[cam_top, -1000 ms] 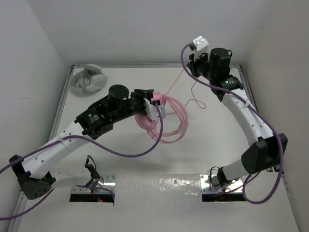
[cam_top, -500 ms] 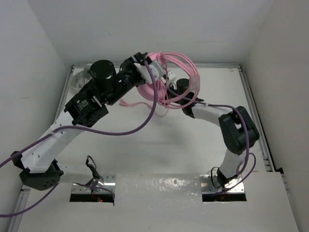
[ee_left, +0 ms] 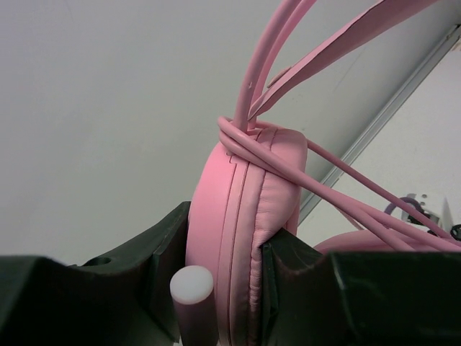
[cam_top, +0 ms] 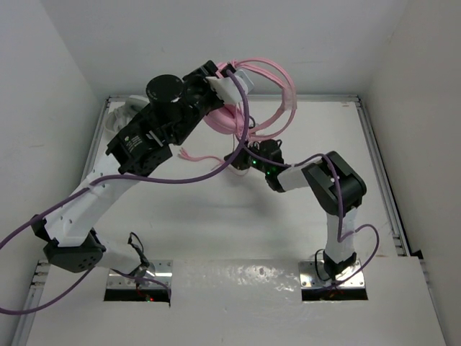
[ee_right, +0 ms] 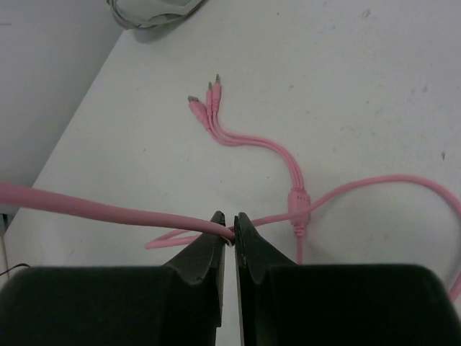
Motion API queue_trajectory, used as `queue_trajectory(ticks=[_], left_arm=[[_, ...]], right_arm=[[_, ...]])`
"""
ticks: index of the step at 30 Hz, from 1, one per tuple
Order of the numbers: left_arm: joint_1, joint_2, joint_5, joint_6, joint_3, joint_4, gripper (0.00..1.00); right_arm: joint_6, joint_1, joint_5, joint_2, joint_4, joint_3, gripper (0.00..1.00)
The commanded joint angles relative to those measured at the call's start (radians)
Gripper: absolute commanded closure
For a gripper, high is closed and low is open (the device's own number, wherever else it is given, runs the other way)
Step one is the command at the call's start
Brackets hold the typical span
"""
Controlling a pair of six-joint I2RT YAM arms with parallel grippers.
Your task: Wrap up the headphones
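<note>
My left gripper (cam_top: 225, 92) is raised near the back wall and shut on one earcup (ee_left: 245, 209) of the pink headphones (cam_top: 229, 115). The pink headband (cam_top: 272, 71) arches up and to the right. Several turns of pink cable (ee_left: 248, 143) cross the top of the held earcup. My right gripper (cam_top: 241, 160) is low over the table's middle, just below the headphones. In the right wrist view it (ee_right: 231, 229) is shut on the thin pink cable (ee_right: 108, 209). The cable's splitter (ee_right: 297, 198) and plugs (ee_right: 205, 101) lie on the table; the plugs also show from above (cam_top: 186, 153).
The grey-white headphones (cam_top: 119, 119) lie at the back left corner, partly hidden behind my left arm, and show at the top edge of the right wrist view (ee_right: 151, 9). The right arm is folded tightly, elbow (cam_top: 338, 180) at mid-right. White walls enclose the table.
My left arm raised the headphones higher, up towards the back wall. My right gripper swung from high at the back right down to the middle, still pinching the cable.
</note>
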Motion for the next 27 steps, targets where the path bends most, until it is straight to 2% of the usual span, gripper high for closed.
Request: queue_trajectory(ticks=[1, 3, 5, 7, 8, 13, 17, 23, 27], left_arm=[[0.012, -0.01, -0.027, -0.02, 0.082, 0.141, 1.0], [0.011, -0.005, -0.027, -0.027, 0.088, 0.138, 1.0], [0.014, 0.004, -0.029, -0.029, 0.102, 0.136, 1.0], [0.013, 0.009, -0.023, -0.024, 0.108, 0.134, 1.0], [0.013, 0.009, -0.02, -0.023, 0.11, 0.131, 1.0], [0.014, 0.007, -0.006, -0.035, 0.111, 0.099, 1.0], [0.013, 0.006, -0.006, -0.04, 0.113, 0.09, 1.0], [0.013, 0.001, -0.006, -0.043, 0.111, 0.088, 1.0], [0.013, -0.001, -0.004, -0.047, 0.111, 0.081, 1.0]], right_arm=[[0.064, 0.013, 0.082, -0.042, 0.19, -0.069, 0.92], [0.052, 0.014, 0.087, -0.053, 0.201, -0.089, 0.92], [0.003, 0.018, 0.082, -0.068, 0.192, -0.098, 0.82], [-0.053, 0.018, 0.079, -0.08, 0.171, -0.104, 0.76], [-0.072, 0.018, 0.076, -0.091, 0.156, -0.102, 0.66], [-0.114, 0.018, 0.114, -0.112, 0.154, -0.08, 0.43], [-0.155, 0.018, 0.171, -0.119, 0.148, -0.034, 0.32], [-0.148, 0.022, 0.119, -0.051, 0.094, 0.115, 0.31], [-0.12, 0.027, 0.252, -0.016, 0.106, 0.144, 0.31]])
